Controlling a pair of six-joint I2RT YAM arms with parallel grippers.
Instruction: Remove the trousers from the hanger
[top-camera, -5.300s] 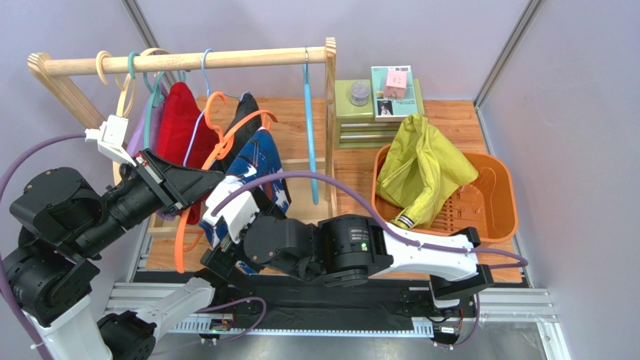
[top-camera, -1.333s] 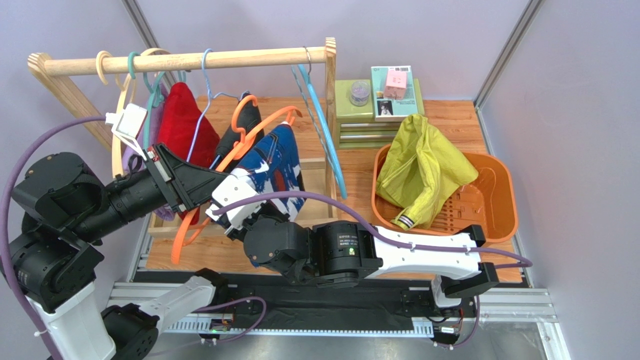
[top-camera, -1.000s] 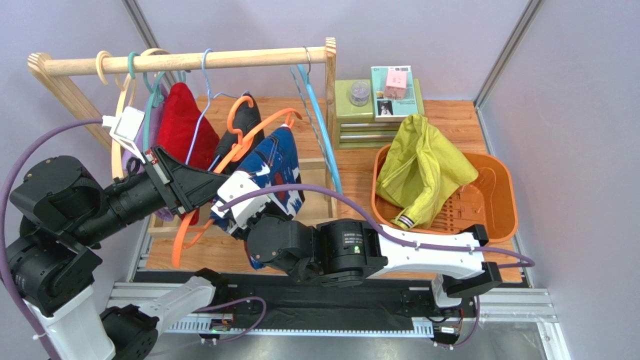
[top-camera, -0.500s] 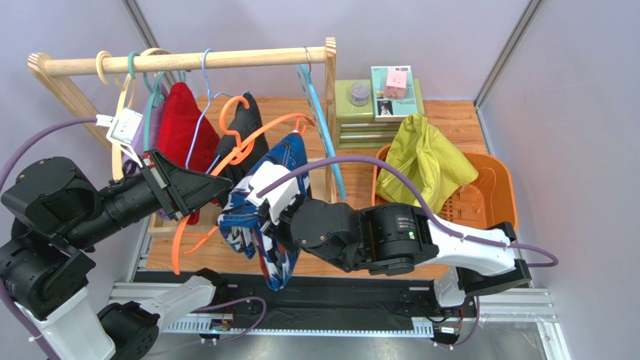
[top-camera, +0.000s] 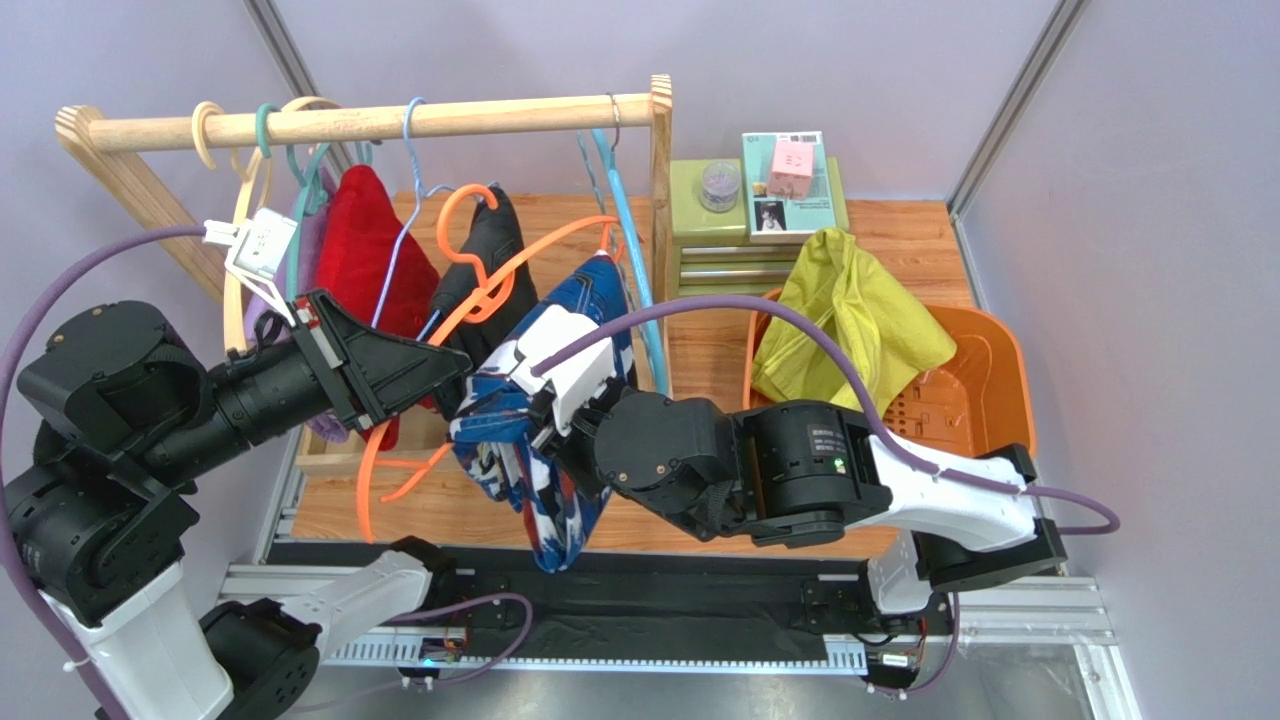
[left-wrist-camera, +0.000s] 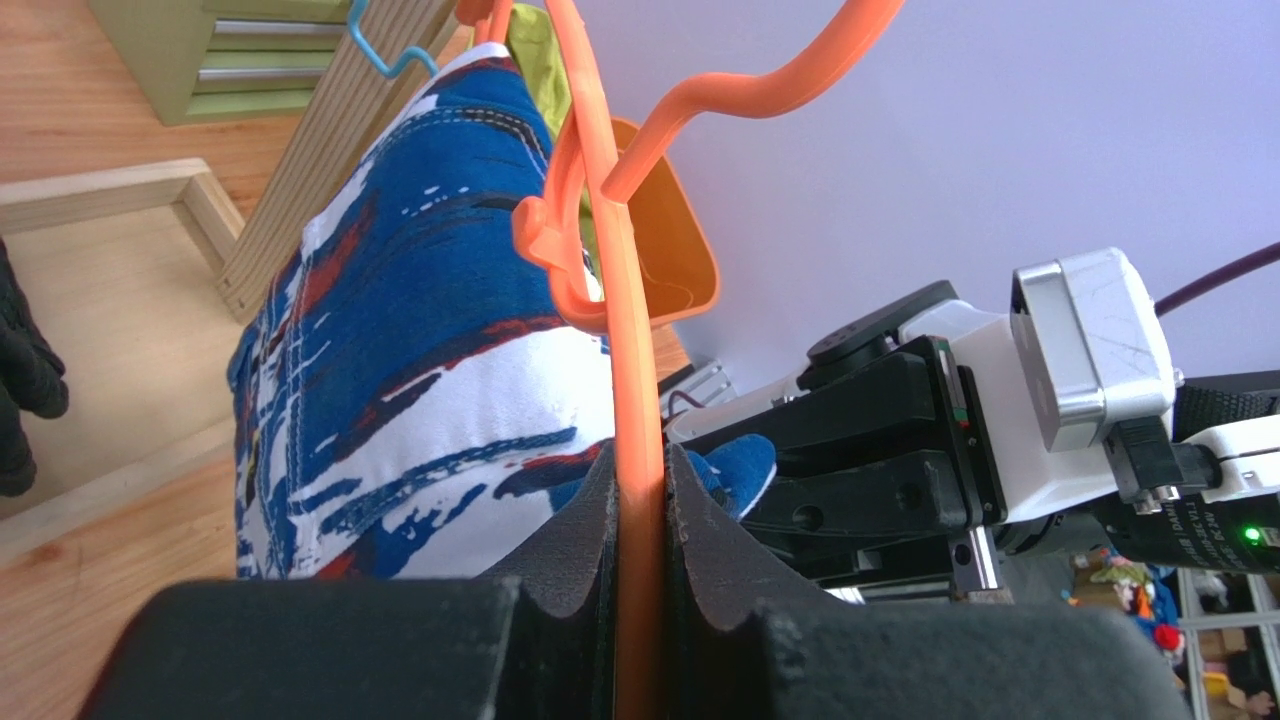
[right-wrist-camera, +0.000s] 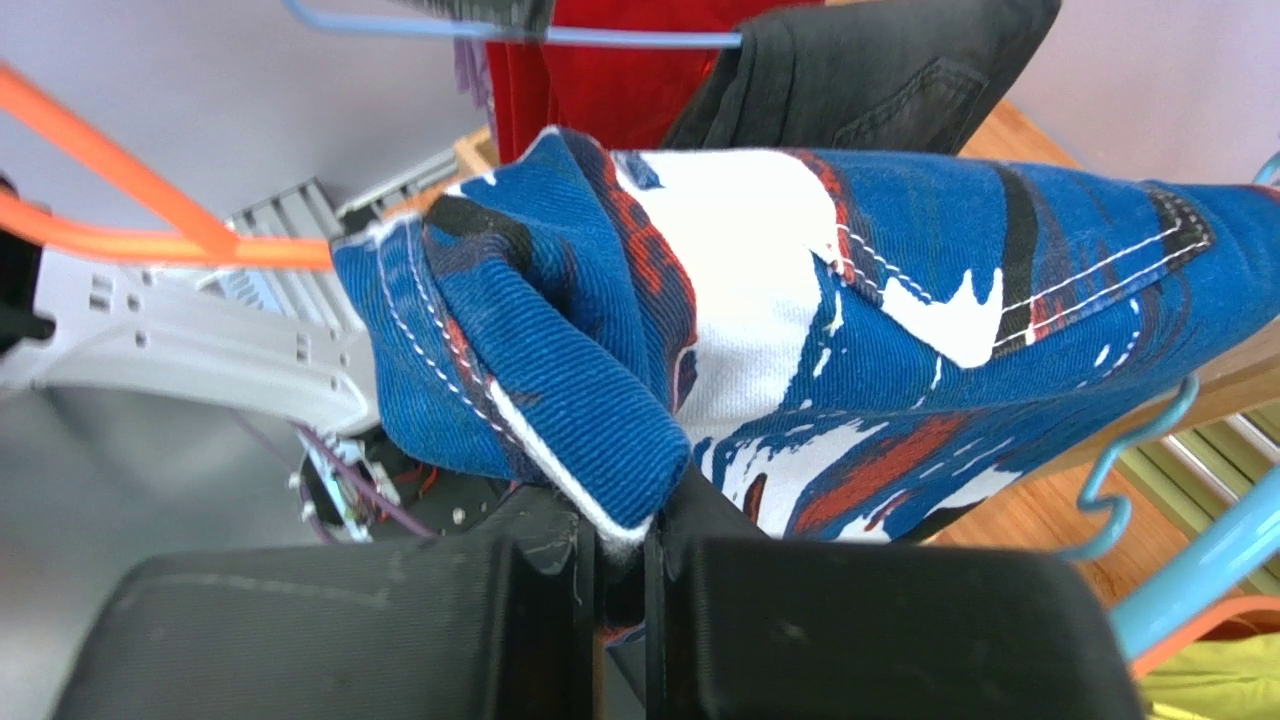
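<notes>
We saw the left gripper clamped on the thin, smooth plastic rod of the orange hanger, with a dark, ridged finger pressed against each side of it. The hanger's curled hook sat below the round wooden rail, apart from it.

The right gripper was pinched tight on a folded edge of the navy trousers. Their cloth was finely ribbed, with white and red splashes and white topstitching along the seams (the ribbing showed plainly in the right wrist view). From above, that garment hung in a long, crumpled drape between the two arms. Its upper end was up by the hanger's sloping arm and its lower end dangled toward the near edge. We could not tell whether any of it lay over the hanger's bar.

The yellow-green trousers, a thin, creased fabric with a striped ribbed cuff, lay heaped in the orange plastic basket on the right, spilling over its far rim.

Under the rail hung a red garment and a black garment, with a slender blue hanger beside the end post.
</notes>
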